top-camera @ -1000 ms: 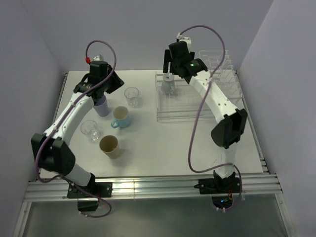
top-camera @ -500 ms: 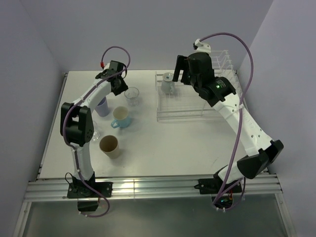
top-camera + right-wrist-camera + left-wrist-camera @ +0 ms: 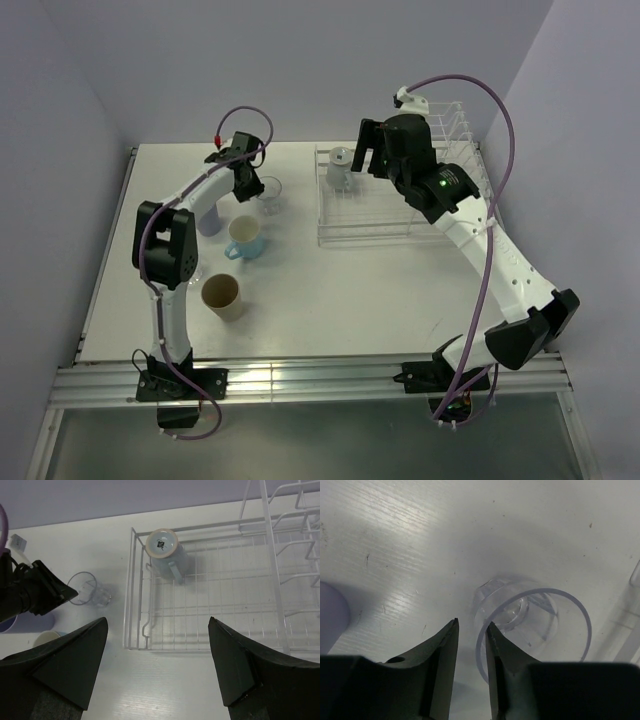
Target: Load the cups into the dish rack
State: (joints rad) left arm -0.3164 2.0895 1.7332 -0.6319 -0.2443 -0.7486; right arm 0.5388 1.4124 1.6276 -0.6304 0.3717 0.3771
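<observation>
The left gripper (image 3: 472, 630) stands partly open astride the left wall of the clear glass (image 3: 535, 625), one finger inside and one outside, with a slit showing beside the rim. The glass stands upright on the table, left of the dish rack (image 3: 135, 605).

- **Hazard:** a pinch on one thin wall may slip or tip the glass toward the lavender tumbler (image 3: 330, 615).

The right gripper (image 3: 157, 630) hangs wide open and empty above the rack.
</observation>
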